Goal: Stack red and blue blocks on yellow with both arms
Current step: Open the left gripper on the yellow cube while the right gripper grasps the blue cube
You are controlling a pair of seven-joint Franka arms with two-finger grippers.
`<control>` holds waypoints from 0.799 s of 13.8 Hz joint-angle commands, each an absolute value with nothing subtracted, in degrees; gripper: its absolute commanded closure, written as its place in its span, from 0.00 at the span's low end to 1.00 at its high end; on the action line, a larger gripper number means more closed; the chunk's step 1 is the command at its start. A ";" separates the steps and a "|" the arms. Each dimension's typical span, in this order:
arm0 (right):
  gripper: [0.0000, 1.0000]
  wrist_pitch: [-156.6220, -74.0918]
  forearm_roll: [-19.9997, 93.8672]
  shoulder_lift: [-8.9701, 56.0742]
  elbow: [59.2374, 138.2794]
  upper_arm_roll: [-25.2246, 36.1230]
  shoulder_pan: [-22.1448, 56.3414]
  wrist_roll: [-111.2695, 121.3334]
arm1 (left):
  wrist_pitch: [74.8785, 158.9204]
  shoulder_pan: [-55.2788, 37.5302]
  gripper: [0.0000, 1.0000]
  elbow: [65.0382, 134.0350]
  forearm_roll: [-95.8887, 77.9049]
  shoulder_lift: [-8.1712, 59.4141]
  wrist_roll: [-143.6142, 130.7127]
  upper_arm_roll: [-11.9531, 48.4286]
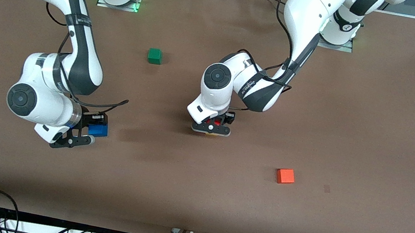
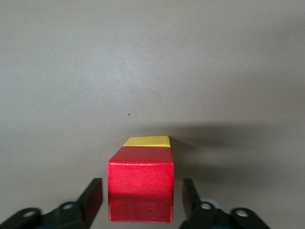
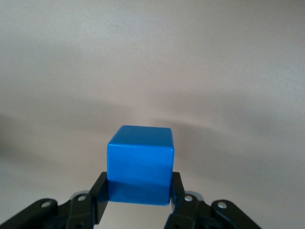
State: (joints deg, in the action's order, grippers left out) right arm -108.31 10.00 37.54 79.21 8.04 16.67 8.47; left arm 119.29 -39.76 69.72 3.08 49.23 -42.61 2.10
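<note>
Red block (image 2: 140, 183) sits on the yellow block (image 2: 147, 141) mid-tabletop, left gripper (image 2: 142, 200) around it with fingers spread clear of its sides. Right gripper (image 3: 138, 195) clamps the blue block (image 3: 139, 164) toward the right arm's end. Green (image 1: 154, 56) and orange (image 1: 285, 176) cubes sit apart.

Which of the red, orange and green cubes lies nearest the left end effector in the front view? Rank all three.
1. Red cube: between the left end effector fingers, on the yellow cube.
2. Orange cube: nearer the camera.
3. Green cube: toward the bases.
</note>
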 commanded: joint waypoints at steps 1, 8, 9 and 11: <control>0.70 -102.23 10.99 37.62 74.02 8.17 16.26 6.25 | 117.34 -40.34 0.00 65.83 4.04 49.84 -44.03 1.41; 0.70 -96.86 11.43 37.97 66.54 6.60 18.98 -3.84 | 103.38 -33.59 0.00 57.40 3.96 46.24 -41.67 -0.26; 0.70 -96.94 11.43 37.97 66.27 5.72 20.12 -7.09 | 102.23 -31.75 0.00 57.48 3.87 44.32 -39.14 -0.26; 0.70 -97.55 11.34 38.41 64.60 4.31 23.18 -15.16 | 97.85 -27.80 0.00 57.48 3.95 39.75 -34.04 -0.61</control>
